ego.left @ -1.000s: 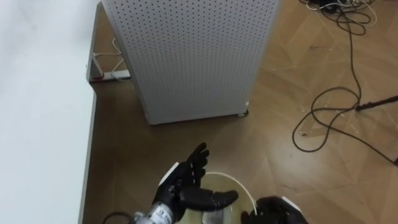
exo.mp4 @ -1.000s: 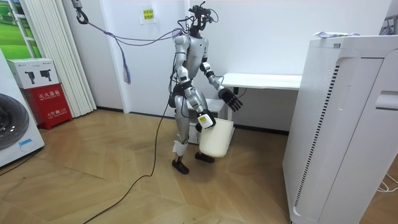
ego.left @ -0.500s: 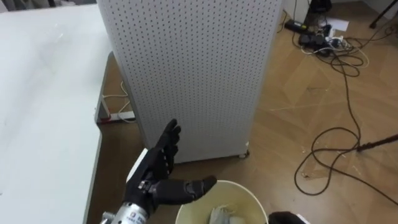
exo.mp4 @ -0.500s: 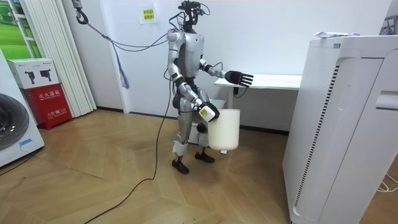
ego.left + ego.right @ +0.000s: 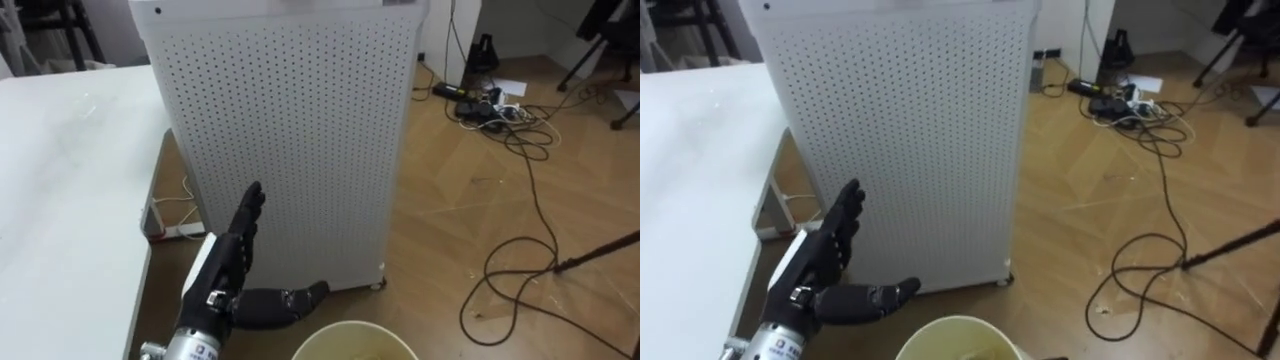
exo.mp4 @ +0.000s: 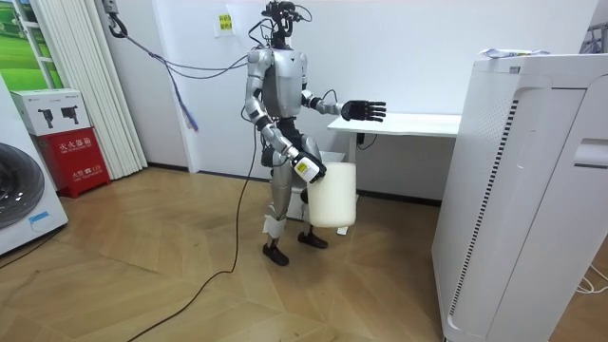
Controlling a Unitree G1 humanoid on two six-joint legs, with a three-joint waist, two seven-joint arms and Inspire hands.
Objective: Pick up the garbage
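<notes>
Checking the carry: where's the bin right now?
In the room view, the cream bin hangs at the robot's right side, off the floor, before the white table.

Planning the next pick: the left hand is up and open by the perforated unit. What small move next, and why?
Probably turn a little right and scan the floor before reaching. The left hand is open and holds nothing, in front of the unit rather than over anything to pick. The bin hangs by the right hand, ready.

Perforated white unit (image 5: 285, 130) beside white table (image 5: 60, 190)
</notes>
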